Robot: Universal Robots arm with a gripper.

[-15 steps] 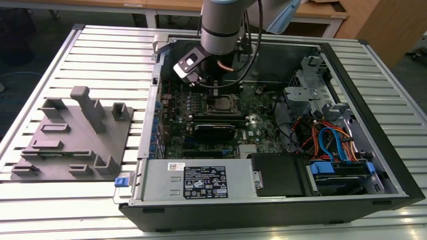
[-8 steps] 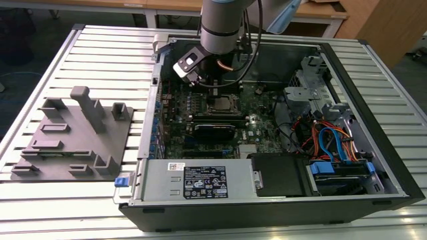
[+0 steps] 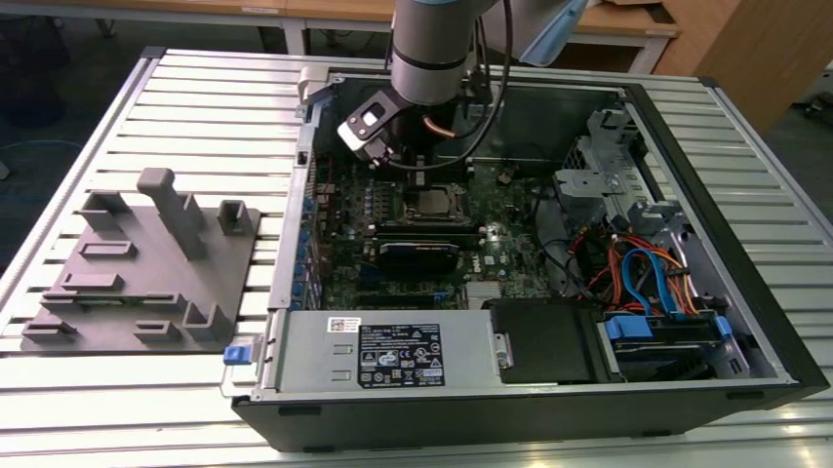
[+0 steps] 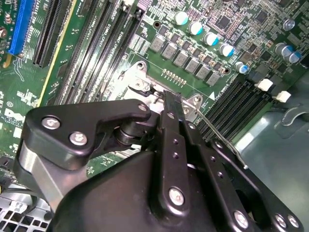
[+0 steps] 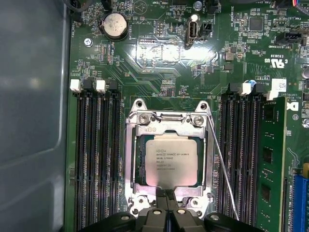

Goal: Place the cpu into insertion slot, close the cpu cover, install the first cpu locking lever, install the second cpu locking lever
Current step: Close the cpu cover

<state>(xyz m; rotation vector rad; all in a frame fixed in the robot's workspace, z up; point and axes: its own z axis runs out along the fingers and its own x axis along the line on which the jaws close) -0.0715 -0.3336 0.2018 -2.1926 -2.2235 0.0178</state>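
— Starting at the black metal pincer [image 5: 166,195]: open or closed?

— Closed. Fingertips pressed together in both wrist views.

— Touching anything?

— Tips right at one edge of the thin square silver metal cpu cover [image 5: 166,130], on the side opposite its two screw heads. Cannot tell how firmly.

— And the chip itself?

— Small flat square cpu [image 5: 171,162] with a silver-grey top: lies flat inside the small square insertion slot [image 5: 129,193] with the silvery rim. Shows through the cover's cut-out centre, with the frame lying down over its edges.

— Anything just beside that?

— A thin silver wire lever [image 5: 222,164], slanting away from the frame instead of lying along it. Runs close past the black fingers [image 4: 169,125] in the second wrist view.

— Further out on the board?

— Long narrow black memory slots [image 5: 96,159] on both sides of the socket. Beyond one set, an upright green memory stick [image 5: 270,159]. Farther off, a round silver coin cell [image 5: 114,24] on the green motherboard [image 5: 159,53].

— And from the exterior view?

— Grey robot arm [image 3: 430,49] reaching down into an open black computer case [image 3: 521,424] lying on a slatted silver bench [image 3: 195,107]. Pincer just above the chip. Silver labelled power-supply box [image 3: 306,361] along the case's near edge. Grey moulded fixture plate [image 3: 131,283] on the exterior view's left, apart from the case.
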